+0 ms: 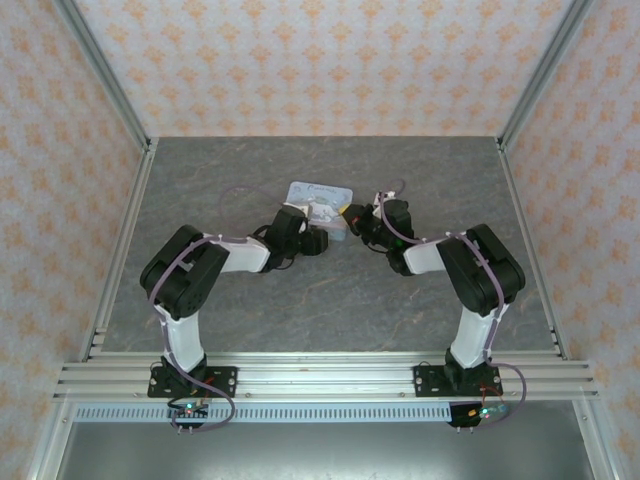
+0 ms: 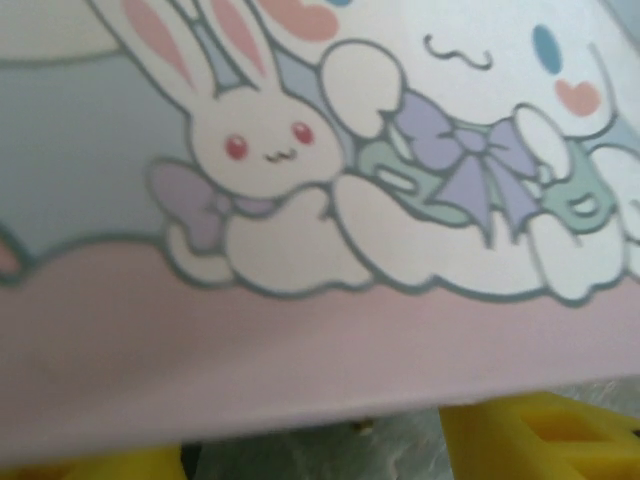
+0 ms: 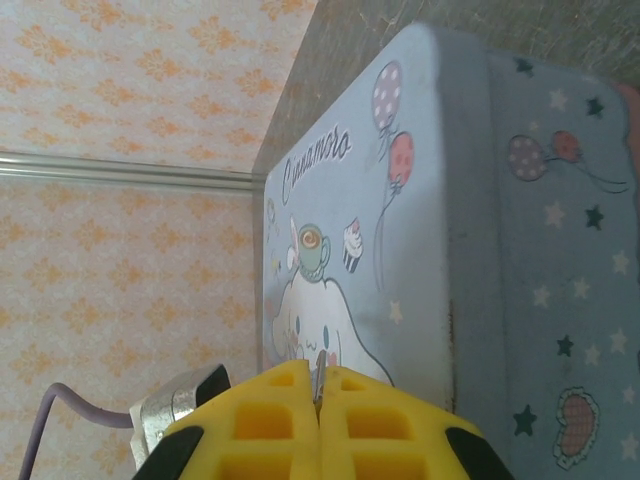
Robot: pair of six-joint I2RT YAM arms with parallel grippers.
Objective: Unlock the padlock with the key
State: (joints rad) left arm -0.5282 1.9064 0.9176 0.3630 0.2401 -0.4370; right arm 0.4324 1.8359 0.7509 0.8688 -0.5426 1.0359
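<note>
Since the right pincer (image 3: 320, 392) is clenched tight, its yellow pads (image 3: 268, 420) meeting w/ no gap, the step in hand is judged to be bringing the key (image 3: 320, 372) to the lock. A thin grey sliver pokes out at the seam, prob. the key, tho it's too small to be sure. This pincer hangs just beside the tin (image 3: 420, 200), off its right end. The left pincer (image 2: 315, 452) sits at the tin's near edge w/ its fingers spread wide. Whether they're clamping the tin or just lying against it can't be told. Where the padlock sits relative to the tin can't be told either.

To do it well, the left arm should hold the tin steady so the lock doesn't swing. The right arm should line the key blade up w/ the keyhole before any push, go in slow & straight, then twist from the wrist only. A key that slim could pivot or slip between the pads, so side load is best avoided.

Materials etc.: the tin is thin sheet metal w/ rounded corners and a smooth printed skin, pale blue w/ a pink band, cartoon rabbit, balloons & stars. It has a lid seam w/ a few brownish specks. The pads look like moulded plastic w/ square recesses. The counter (image 1: 300, 310) under the tin is flat, grey & mottled like stone.
</note>
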